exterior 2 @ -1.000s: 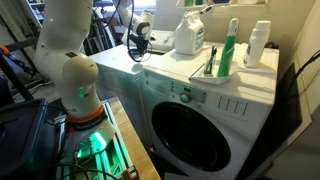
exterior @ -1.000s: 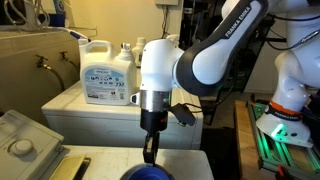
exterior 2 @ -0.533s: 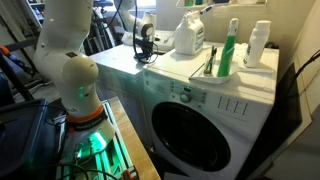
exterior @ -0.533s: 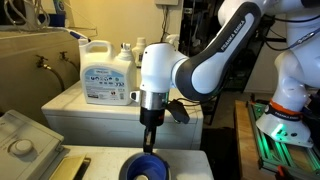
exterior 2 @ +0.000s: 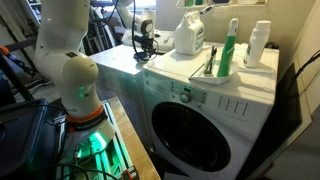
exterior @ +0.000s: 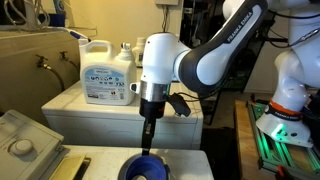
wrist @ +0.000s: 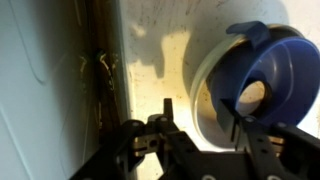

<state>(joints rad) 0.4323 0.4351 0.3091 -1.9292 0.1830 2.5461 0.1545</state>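
My gripper [exterior: 148, 148] hangs straight down over the front of a white washer top [exterior: 90, 112]. Its tips are at the far rim of a bowl with a blue piece in it at the bottom edge of an exterior view. In the wrist view the blue piece sits tilted in the white-rimmed bowl. The two fingers [wrist: 200, 112] stand apart, one outside the white wall and one over the blue piece. I cannot tell whether they touch it. The gripper also shows small in an exterior view [exterior 2: 146, 48].
A large white detergent jug [exterior: 105, 72] stands behind the gripper and shows in both exterior views [exterior 2: 190, 33]. A green bottle [exterior 2: 231, 48] and a white bottle [exterior 2: 259, 45] stand on the front-loading washer [exterior 2: 200, 110]. The arm's base [exterior 2: 85, 140] glows green.
The gripper has risen slightly and shifted a little. More of the bowl now shows at the bottom of the exterior view.
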